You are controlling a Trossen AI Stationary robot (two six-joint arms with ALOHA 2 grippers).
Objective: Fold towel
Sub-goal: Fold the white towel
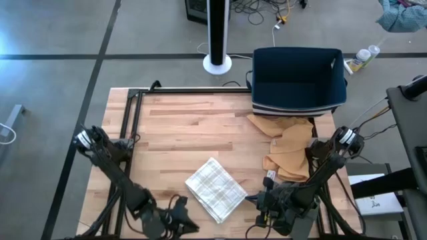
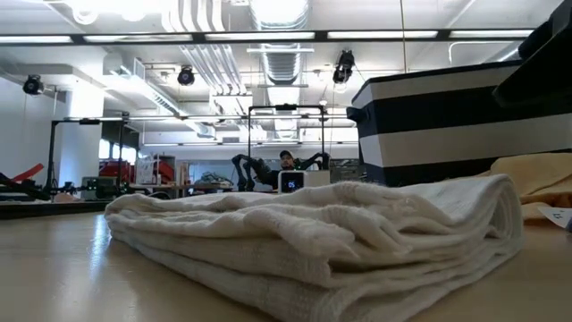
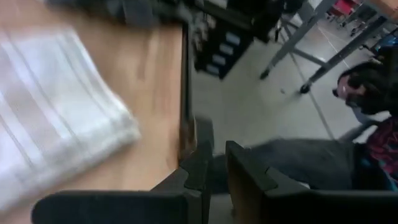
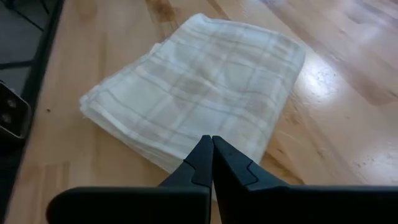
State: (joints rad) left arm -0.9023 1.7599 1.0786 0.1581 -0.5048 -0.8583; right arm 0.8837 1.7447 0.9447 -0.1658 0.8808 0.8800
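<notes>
Both tools hang empty at the worktop's point(image 1: 167, 127) near edge: the right tool point(image 4: 212, 149) is clenched just beside the towel point(image 1: 215, 189); the left tool point(image 3: 214, 163) has a narrow gap between its fingers. Folded, the checked towel lies between them, with tan cloths point(image 1: 288, 143) and a striped bin point(image 1: 298, 80) beyond.

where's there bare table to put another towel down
Bare wood lies left of the folded towel, across the table's left half and far centre. The right side is crowded: tan cloths below the striped bin.
</notes>
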